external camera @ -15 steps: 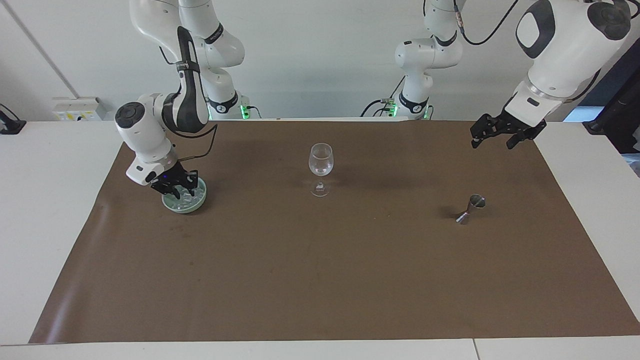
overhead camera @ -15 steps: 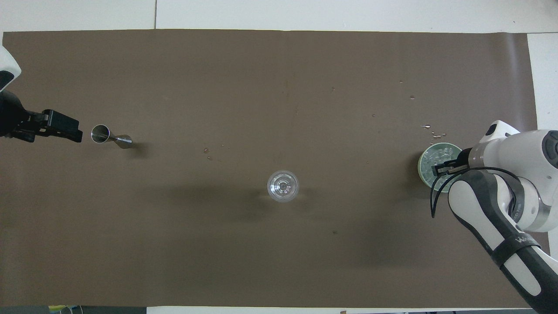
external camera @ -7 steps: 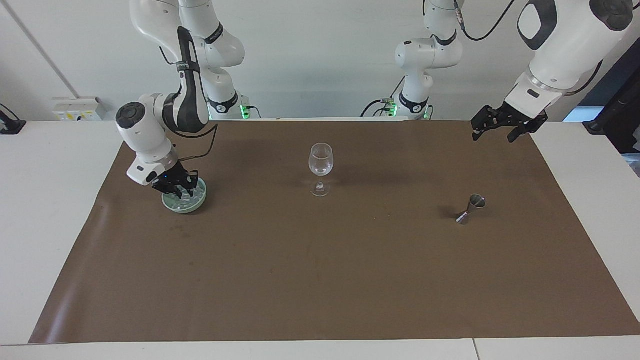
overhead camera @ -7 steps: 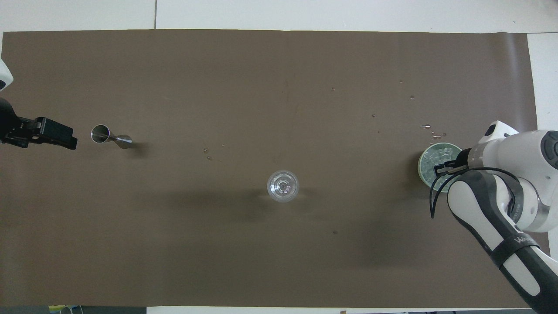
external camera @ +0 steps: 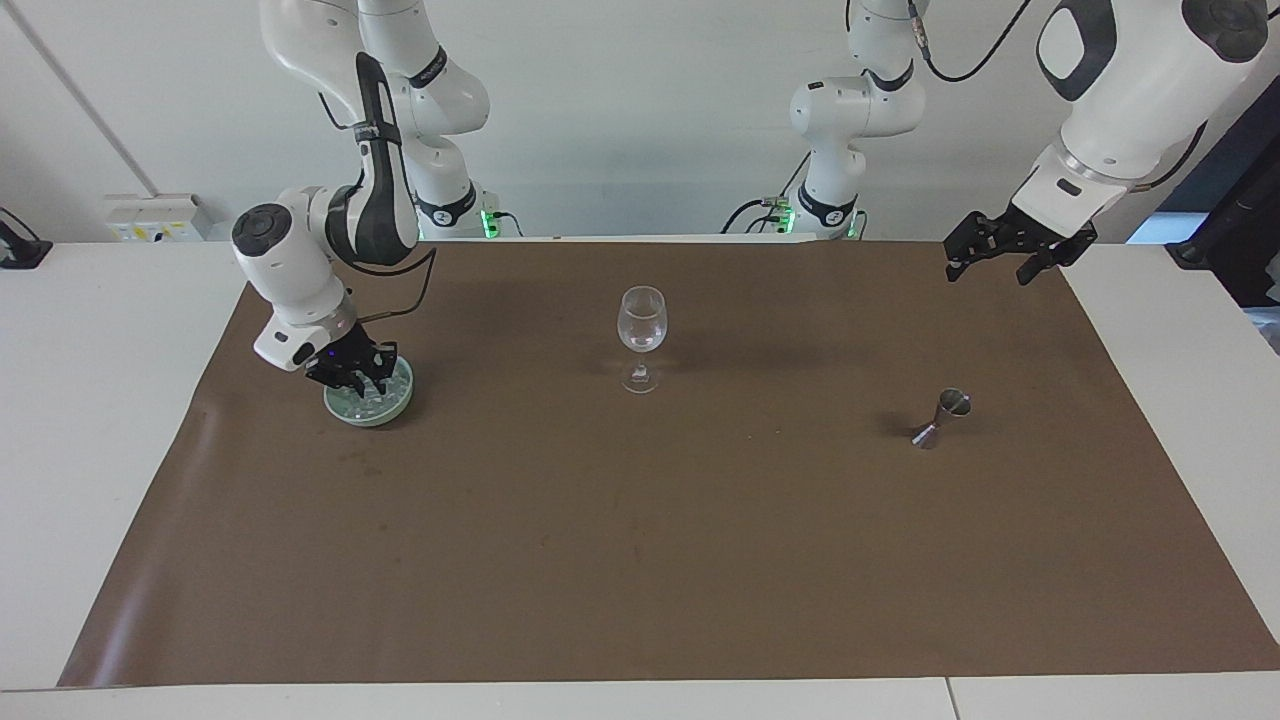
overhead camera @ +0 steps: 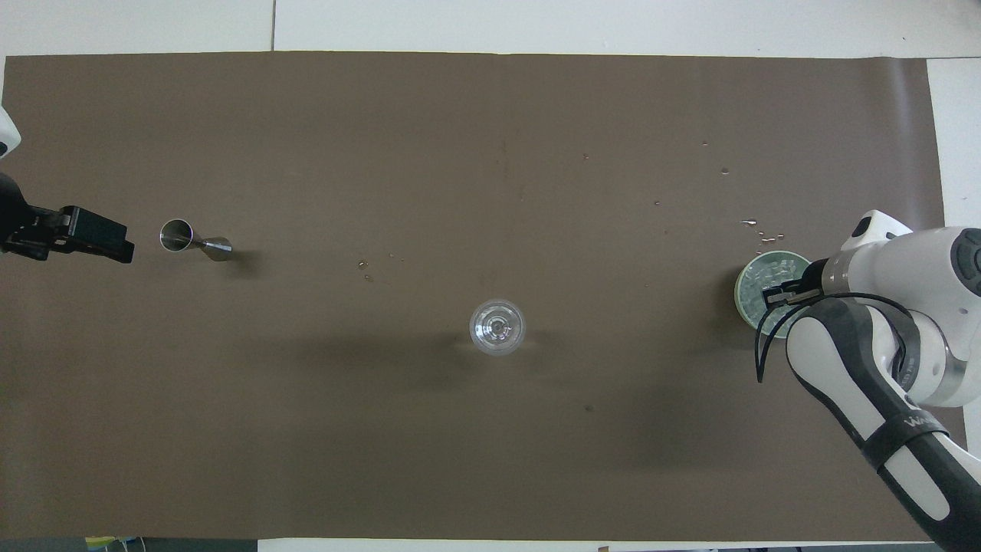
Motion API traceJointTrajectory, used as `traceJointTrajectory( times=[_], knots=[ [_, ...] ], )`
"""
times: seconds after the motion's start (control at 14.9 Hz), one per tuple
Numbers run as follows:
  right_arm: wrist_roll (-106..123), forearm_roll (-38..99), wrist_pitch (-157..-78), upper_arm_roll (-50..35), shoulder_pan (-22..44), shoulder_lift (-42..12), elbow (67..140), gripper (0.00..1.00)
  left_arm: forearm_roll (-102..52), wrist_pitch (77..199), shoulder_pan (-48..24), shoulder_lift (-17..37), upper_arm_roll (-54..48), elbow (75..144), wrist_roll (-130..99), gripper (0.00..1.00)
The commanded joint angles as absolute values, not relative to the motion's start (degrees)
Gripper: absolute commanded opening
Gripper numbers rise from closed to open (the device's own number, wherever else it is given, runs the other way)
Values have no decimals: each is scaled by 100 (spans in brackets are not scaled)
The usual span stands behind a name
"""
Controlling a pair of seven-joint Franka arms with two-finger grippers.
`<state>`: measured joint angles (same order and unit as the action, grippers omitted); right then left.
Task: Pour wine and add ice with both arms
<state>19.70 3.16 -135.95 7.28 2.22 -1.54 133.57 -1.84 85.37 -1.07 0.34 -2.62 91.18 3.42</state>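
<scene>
The right tool (external camera: 352, 378) closes on the ice (external camera: 372, 398) inside the pale green bowl (external camera: 398, 402) near the counter's right-arm end; lifting slowly should keep the cube pinched, while the left tool (external camera: 985, 258) waits open

You have the wine glass (external camera: 641, 335) standing upright at the middle of the mat (external camera: 640, 560) that covers the tabletop (external camera: 90, 400). Take the glass as your landmark. Toward the right arm's end of the tabletop from it sits the bowl (external camera: 392, 409), about level with the glass, with the ice (external camera: 372, 402) in it. The right tool (external camera: 350, 377) is down in the bowl among the ice. Toward the left arm's end from the glass stands the jigger (external camera: 941, 417), upright, slightly farther from the robots than the glass. The left tool (external camera: 1000, 255) hangs over the mat's edge at that end.
</scene>
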Motion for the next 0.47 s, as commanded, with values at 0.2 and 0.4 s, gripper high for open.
traceJointTrajectory(
  times=[0.2,0.4],
  knots=[
    [1795,360,-11527,660,517,-79,11798,22,-141,8508,-88,-53,-211,9211,387,100],
    [664,352,-10191,642,1158,-140,10499,22,-141,8508,-88,-53,-211,9211,387,100]
  ],
)
